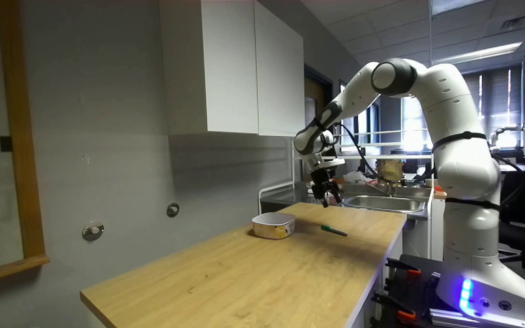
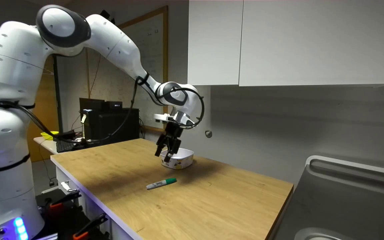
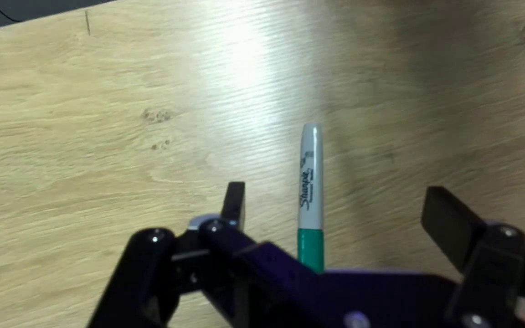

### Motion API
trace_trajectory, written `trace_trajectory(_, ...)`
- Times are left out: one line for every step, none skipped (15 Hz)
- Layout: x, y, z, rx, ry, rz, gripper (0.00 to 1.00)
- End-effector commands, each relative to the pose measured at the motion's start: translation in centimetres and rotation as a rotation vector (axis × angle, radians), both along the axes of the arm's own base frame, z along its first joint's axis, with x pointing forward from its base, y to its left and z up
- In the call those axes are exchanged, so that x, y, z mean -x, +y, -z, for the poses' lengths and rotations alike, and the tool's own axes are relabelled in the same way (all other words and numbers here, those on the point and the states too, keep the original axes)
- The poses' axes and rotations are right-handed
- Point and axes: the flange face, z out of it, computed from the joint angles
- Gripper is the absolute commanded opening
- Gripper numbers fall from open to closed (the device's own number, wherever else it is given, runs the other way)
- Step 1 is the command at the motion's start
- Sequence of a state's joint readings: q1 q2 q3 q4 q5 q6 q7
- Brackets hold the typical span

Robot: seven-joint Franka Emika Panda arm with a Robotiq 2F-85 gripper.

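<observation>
A grey Sharpie marker with a green cap (image 3: 311,182) lies flat on the wooden tabletop. It shows in both exterior views, as the marker (image 1: 334,231) and the marker (image 2: 161,183). Above the table hangs my gripper (image 1: 332,203), its black fingers spread wide and nothing held. In the wrist view the marker appears between the fingertips of the gripper (image 3: 335,196), nearer the left one, well below them. The gripper's body hides the cap's end. Near the wall stands a white open container (image 1: 274,230) with a printed side; in an exterior view the gripper (image 2: 162,158) partly covers it.
White wall cabinets (image 1: 244,68) overhang the back of the wooden table (image 2: 212,200). Past one table end lies a metal sink (image 1: 381,203) with a pale rail frame (image 1: 271,189). Black clamps (image 2: 92,225) sit by the arm's base. A cable loops along the arm.
</observation>
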State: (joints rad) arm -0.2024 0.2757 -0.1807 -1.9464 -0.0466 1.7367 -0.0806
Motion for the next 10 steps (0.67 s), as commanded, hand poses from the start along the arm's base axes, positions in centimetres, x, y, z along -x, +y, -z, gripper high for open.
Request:
trace_trajectory(-2.3,-4.3,2.8,-0.076,-0.002,0.022,1.0)
trace_trajectory(-2.7,-4.8,3.2,-0.09,-0.012,0.023,1.0)
trace_trajectory(-3.2,-5.1,3.6,-0.099,-0.032,0.02,1.0)
trace_trajectory(-3.6,-5.1,3.9,-0.109,-0.046,0.012,1.0)
trace_trajectory(-3.7,-4.8,4.0,-0.126,-0.057,0.007,1.0)
trace_trajectory(-3.9,-4.4,4.2,-0.134,-0.071,-0.004,1.0)
trace_trajectory(-4.0,-3.8,4.5,-0.14,-0.086,-0.015,1.0)
trace_trajectory(-4.1,-3.4,4.8,-0.142,-0.098,-0.023,1.0)
trace_trajectory(-4.3,-3.1,5.2,-0.14,-0.108,-0.028,1.0)
trace_trajectory(-4.4,-3.0,5.5,-0.14,-0.111,-0.029,1.0)
